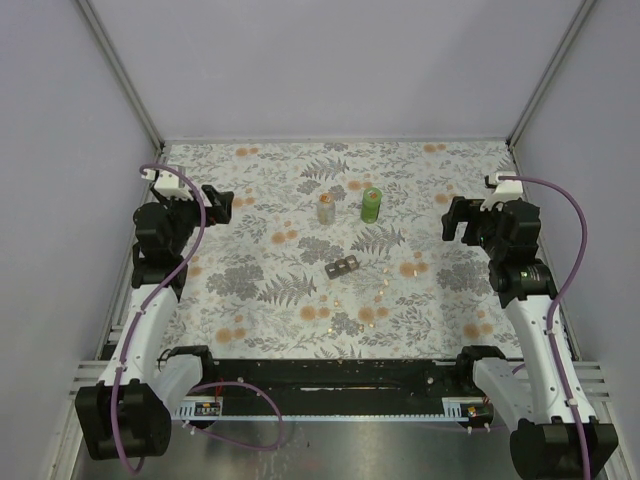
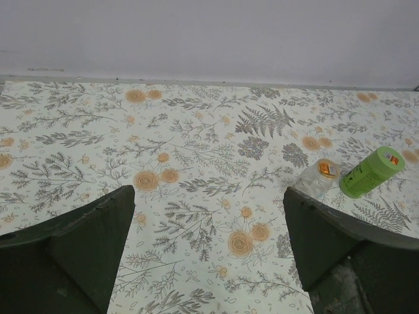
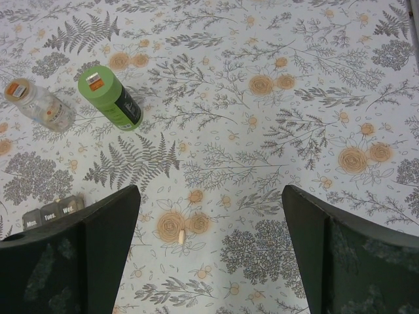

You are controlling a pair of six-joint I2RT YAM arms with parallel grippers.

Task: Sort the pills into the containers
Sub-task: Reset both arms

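Green bottle (image 1: 371, 205) and clear bottle (image 1: 326, 209) sit side by side toward the far edge; pill organiser (image 1: 343, 266) centred, loose pill (image 3: 182, 237) near it. I see left gripper (image 1: 218, 205) and right gripper (image 1: 447, 218) spread wide, empty.

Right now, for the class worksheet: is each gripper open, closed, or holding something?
Left gripper: open, holding nothing.
Right gripper: open, holding nothing.

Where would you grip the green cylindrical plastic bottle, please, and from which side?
Around its mid body: the green cylindrical plastic bottle stands upright, its sides free. I would come level from the right with the right pincer, since the clear orange-capped bottle stands close on its left.
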